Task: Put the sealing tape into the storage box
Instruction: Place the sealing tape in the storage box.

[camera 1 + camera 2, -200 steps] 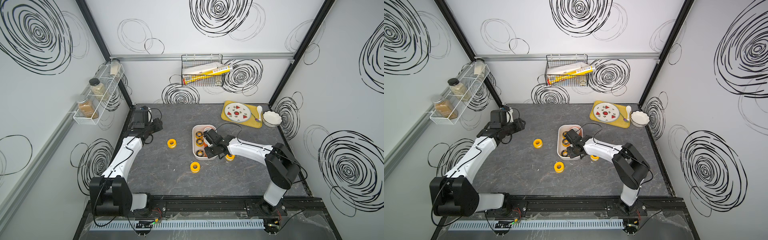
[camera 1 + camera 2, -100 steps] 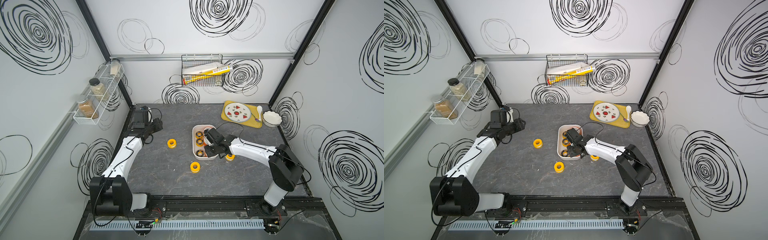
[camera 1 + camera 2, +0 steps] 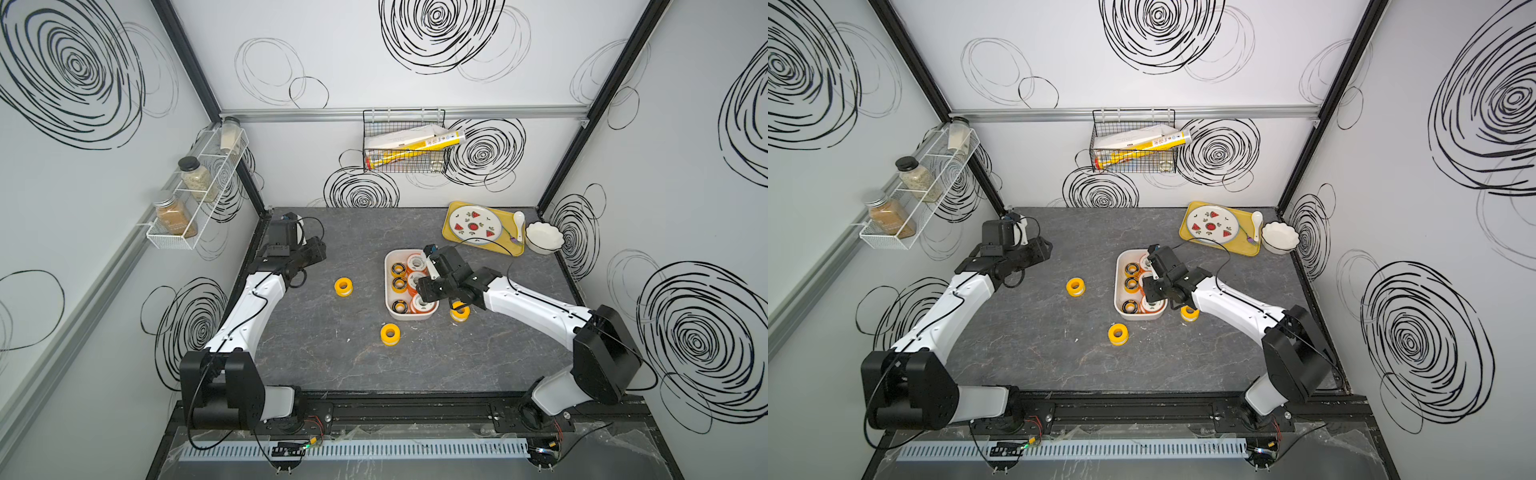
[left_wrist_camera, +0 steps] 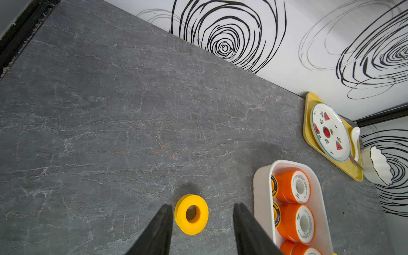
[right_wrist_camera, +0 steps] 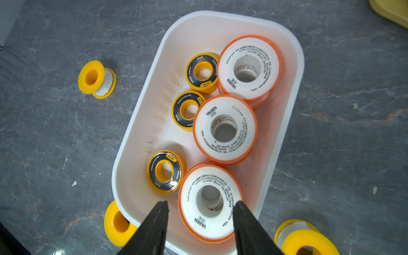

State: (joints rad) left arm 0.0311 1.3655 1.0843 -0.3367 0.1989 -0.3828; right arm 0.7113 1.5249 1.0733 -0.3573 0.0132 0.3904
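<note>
The white storage box (image 3: pixel 390 254) (image 5: pixel 198 35) lies mid-table. It holds three black-faced yellow spools of sealing tape (image 5: pixel 186 110) and several orange ones (image 5: pixel 225 130). My right gripper (image 5: pixel 201 202) (image 3: pixel 424 296) hovers open over the box's near end. Its fingers are well above the orange spools, around none of them. Three all-yellow spools lie on the table: left of the box (image 3: pixel 344 287) (image 4: pixel 191 214), in front of it (image 3: pixel 390 334), and at its right near corner (image 3: pixel 460 311). My left gripper (image 3: pixel 320 249) (image 4: pixel 202 205) is open and empty, raised at the back left.
A yellow tray with a watermelon plate (image 3: pixel 482 226), a spoon and a white scalloped bowl (image 3: pixel 543 237) stand at the back right. A wire basket (image 3: pixel 405 145) hangs on the back wall. A spice rack (image 3: pixel 195 195) is fixed to the left wall.
My right gripper's jaws have spread wider over the box's near end, with the orange spool lying free beneath them. The left arm has stayed put.
</note>
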